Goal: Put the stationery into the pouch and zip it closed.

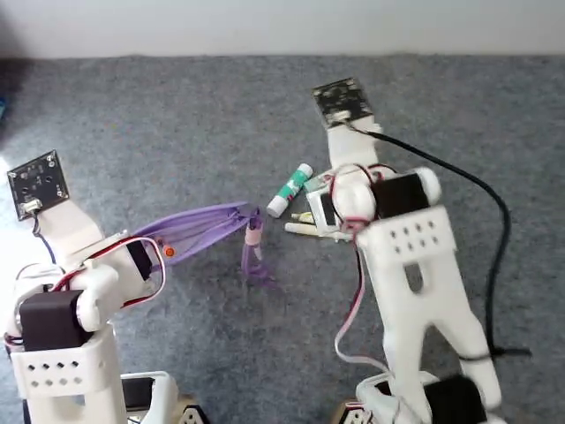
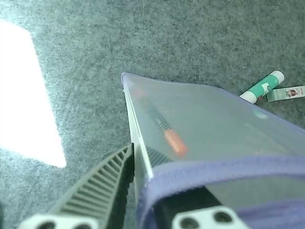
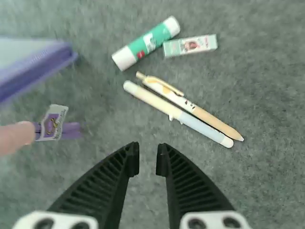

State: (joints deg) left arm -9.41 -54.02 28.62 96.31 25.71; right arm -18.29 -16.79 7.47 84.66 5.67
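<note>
My left gripper [image 2: 141,164] is shut on the edge of the translucent pouch [image 2: 209,124] with purple trim, holding it tilted above the carpet. An orange item [image 2: 174,141] lies inside it. In the high view the pouch [image 1: 199,226] stretches from the left arm toward the middle, and its zipper pull [image 1: 253,237] dangles from the end. A green-and-white glue stick [image 3: 145,43], a small green box [image 3: 190,45] and two pens [image 3: 183,110] lie on the carpet. My right gripper [image 3: 147,151] hovers just short of the pens, open by a narrow gap with nothing in it.
Grey carpet [image 1: 177,115] covers the whole work area. The right arm's body [image 1: 397,230] stands over the pens [image 1: 305,228] in the high view, beside the glue stick [image 1: 290,190]. A black cable [image 1: 494,212] runs along the right side.
</note>
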